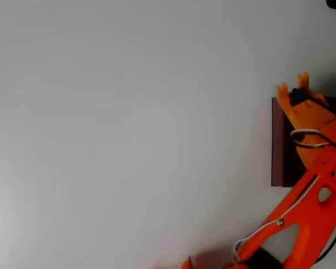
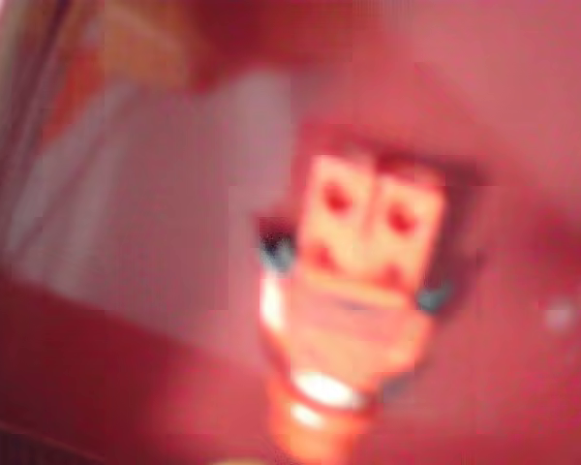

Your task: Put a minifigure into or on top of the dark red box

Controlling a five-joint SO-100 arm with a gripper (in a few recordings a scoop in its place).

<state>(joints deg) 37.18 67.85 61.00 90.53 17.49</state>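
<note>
In the overhead view my orange gripper reaches over the far edge of the dark red box at the right side of the table; the arm covers much of the box. Its two fingertips stand a little apart with something dark between them. In the wrist view the minifigure is very close and blurred, seen from the feet end, red with pale patches, against a red and pink background. I cannot tell whether the fingers are touching it or whether it rests on a surface.
A plain white table takes up the left and middle of the overhead view. The orange arm comes in from the bottom right with a white cable along it.
</note>
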